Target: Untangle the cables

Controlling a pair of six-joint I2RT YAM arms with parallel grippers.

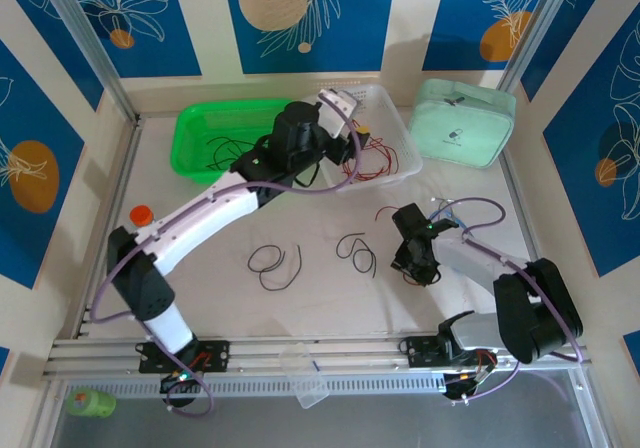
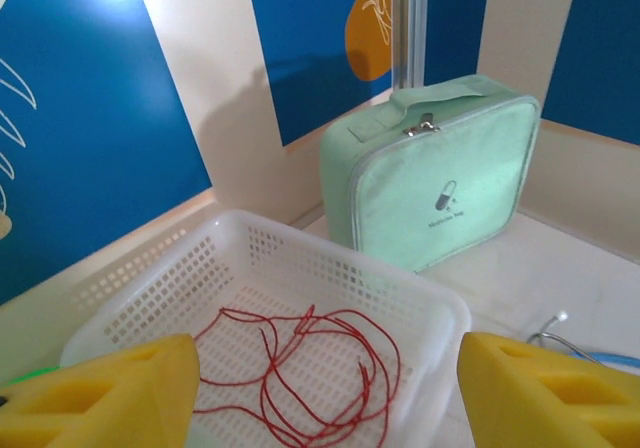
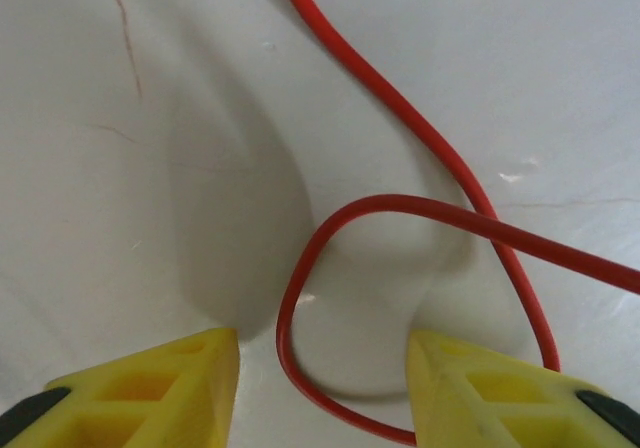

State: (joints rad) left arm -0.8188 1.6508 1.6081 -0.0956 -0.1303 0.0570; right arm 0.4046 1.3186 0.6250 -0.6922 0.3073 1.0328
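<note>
Nearest to me, well on the near side of the white basket [image 2: 330,250], my right gripper [image 3: 320,368] sits low over the table [image 1: 200,288], jaws apart and holding nothing, with a loop of red cable [image 3: 380,201] lying between the fingers. Here's the danger: that loop crosses its own strand, so if I close on the crossing I judge I'd take two runs at once and pull the knot tighter, not looser. Close too high and the thin wire could just slide out from under the pads. Further towards the basket and off to its near left, two black cables [image 1: 275,265] lie curled on the table, apart from each other; a long drag with the red one might sweep into them and tangle them afresh. Now the basket itself: my left gripper [image 2: 320,393] hangs above it, jaws wide, empty, and the red cables in the basket [image 2: 300,320] lie looped over one another. A careless dip there could hook several together. Left of the basket, more black strands lie in the green tray [image 1: 200,118]; just right of it stands the mint case [image 2: 440,178].
</note>
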